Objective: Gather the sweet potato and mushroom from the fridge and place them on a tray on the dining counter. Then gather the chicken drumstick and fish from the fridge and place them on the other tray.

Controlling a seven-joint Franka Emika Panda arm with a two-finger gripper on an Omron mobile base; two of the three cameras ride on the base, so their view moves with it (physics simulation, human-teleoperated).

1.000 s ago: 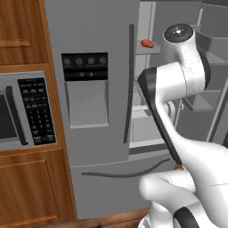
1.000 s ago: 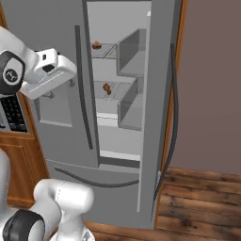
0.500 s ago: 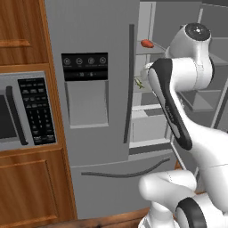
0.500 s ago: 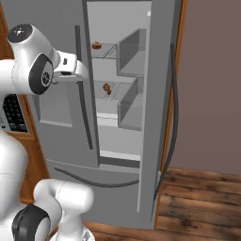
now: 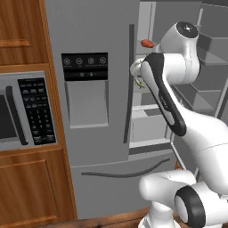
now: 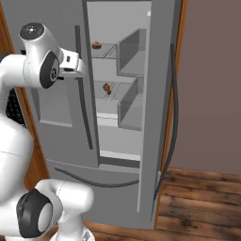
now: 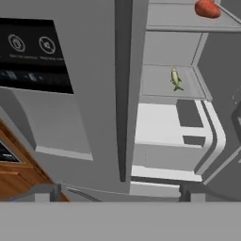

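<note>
The tall grey steel double-door fridge (image 5: 93, 102) stands with its right door swung open and its left door, the one with the black dispenser panel (image 5: 84, 67), closed. Nothing has been gathered yet, as far as these views show. An orange-red rounded item, probably the sweet potato (image 7: 207, 8), lies on an upper shelf (image 7: 179, 21); the small greenish-yellow fish (image 7: 175, 79) lies on the shelf below it, toward the middle. From the right base view two small brown lumps sit on the upper shelf (image 6: 97, 45) and on the next one down (image 6: 107, 88) — likely the mushroom and the chicken drumstick, though they are too small to tell apart. No tray or dining counter is in sight, so all four carries are judged to remain. The white arm (image 5: 169, 93) rises from the base, bends at a raised elbow and points its wrist forward at the edge of the closed door beside the dark vertical bar handle (image 5: 130, 80), level with the upper shelves. The hand (image 7: 120, 190) is released, its two dark fingertips (image 7: 47, 192) spread wide with nothing between them, short of the shelves and aimed at the closed door's handle and edge. The steel built-in microwave (image 5: 22, 111) sits in the wood cabinetry to the left.
</note>
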